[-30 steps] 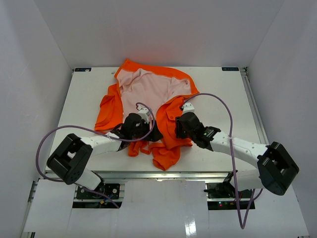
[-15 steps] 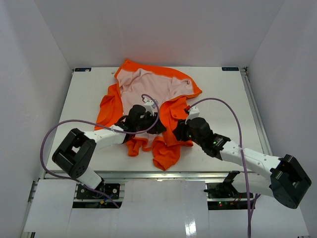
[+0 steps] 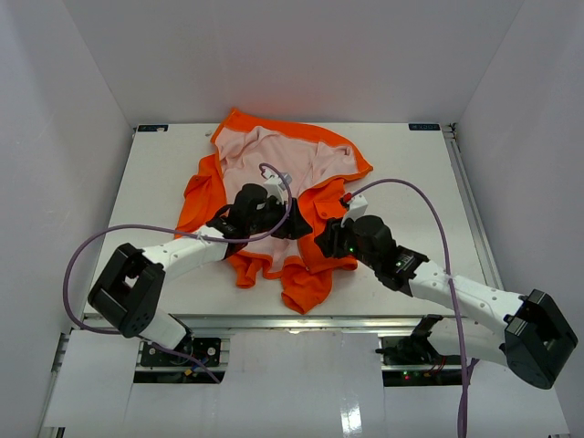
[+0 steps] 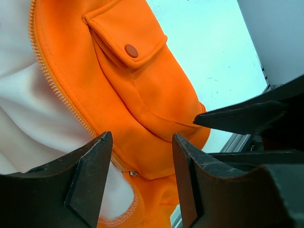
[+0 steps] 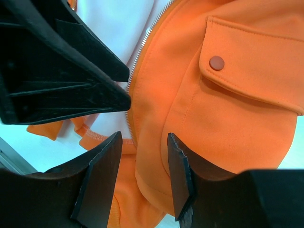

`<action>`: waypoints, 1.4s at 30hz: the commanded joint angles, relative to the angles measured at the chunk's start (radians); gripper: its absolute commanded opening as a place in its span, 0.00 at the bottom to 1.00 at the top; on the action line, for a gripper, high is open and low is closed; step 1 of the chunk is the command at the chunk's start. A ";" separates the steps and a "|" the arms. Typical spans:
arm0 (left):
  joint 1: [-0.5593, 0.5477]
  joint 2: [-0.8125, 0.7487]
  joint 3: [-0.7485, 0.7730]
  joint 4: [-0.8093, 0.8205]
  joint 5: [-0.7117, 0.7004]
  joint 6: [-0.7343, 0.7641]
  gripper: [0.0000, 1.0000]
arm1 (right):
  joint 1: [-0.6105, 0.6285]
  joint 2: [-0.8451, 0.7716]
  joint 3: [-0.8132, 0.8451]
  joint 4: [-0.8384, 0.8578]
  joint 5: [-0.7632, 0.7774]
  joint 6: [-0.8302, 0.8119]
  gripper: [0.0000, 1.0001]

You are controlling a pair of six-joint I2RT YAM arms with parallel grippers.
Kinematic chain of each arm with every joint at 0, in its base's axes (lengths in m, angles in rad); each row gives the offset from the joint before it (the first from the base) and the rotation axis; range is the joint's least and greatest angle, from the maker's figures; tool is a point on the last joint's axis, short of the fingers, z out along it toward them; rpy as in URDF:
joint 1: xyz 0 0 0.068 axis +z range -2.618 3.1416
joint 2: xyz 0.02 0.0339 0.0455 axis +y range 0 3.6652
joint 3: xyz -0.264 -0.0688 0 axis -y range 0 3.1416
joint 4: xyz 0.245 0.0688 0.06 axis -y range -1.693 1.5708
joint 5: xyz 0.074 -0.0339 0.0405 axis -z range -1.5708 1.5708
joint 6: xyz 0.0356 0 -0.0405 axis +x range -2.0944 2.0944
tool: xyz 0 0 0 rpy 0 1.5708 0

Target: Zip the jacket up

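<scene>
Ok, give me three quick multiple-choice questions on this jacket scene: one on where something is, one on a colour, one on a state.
1. Where do the left tool and right tool hang?
A) over the lower front of the jacket
B) over the collar
C) over bare table, away from the fabric

2. What colour is the lining?
A) blue
B) pale pink
C) black

3. How is the jacket's front?
A) zipped to the top
B) open
C) rolled into a ball

Answers:
1 A: both wrist views look down on the pocket near the hem.
2 B: the top view shows pale pink inside the orange.
3 B: the zipper teeth lie alone along one edge and the lining is exposed.
</scene>
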 commanded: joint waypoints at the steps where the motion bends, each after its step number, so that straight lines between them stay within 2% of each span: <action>1: -0.002 0.022 0.086 -0.105 -0.090 0.003 0.66 | 0.006 -0.046 -0.014 0.048 0.016 -0.005 0.50; 4: -0.002 0.023 0.107 -0.175 -0.213 -0.008 0.66 | 0.006 -0.051 -0.020 0.049 0.017 -0.005 0.50; 6: -0.001 0.014 0.091 -0.151 -0.259 -0.020 0.66 | 0.007 -0.050 -0.021 0.050 0.017 -0.004 0.50; 13: 0.004 0.084 0.110 -0.137 -0.202 -0.040 0.64 | 0.007 -0.062 -0.027 0.052 0.018 -0.005 0.50; 15: 0.004 0.098 0.111 -0.089 -0.183 -0.040 0.61 | 0.007 -0.069 -0.030 0.049 0.025 -0.005 0.50; 19: 0.006 0.134 0.116 -0.037 -0.127 -0.050 0.54 | 0.005 -0.078 -0.035 0.049 0.030 -0.005 0.50; 23: 0.009 0.164 0.152 -0.024 -0.059 -0.054 0.37 | 0.007 -0.073 -0.038 0.053 0.034 -0.009 0.51; 33: 0.009 0.127 0.191 -0.072 -0.074 -0.051 0.40 | 0.006 -0.041 -0.033 0.065 0.029 -0.013 0.51; 35: 0.009 0.124 0.194 -0.077 -0.076 -0.047 0.36 | 0.007 -0.038 -0.032 0.065 0.031 -0.016 0.51; 42: 0.011 0.106 0.214 -0.080 -0.035 -0.062 0.07 | 0.007 -0.019 -0.030 0.091 -0.032 -0.038 0.52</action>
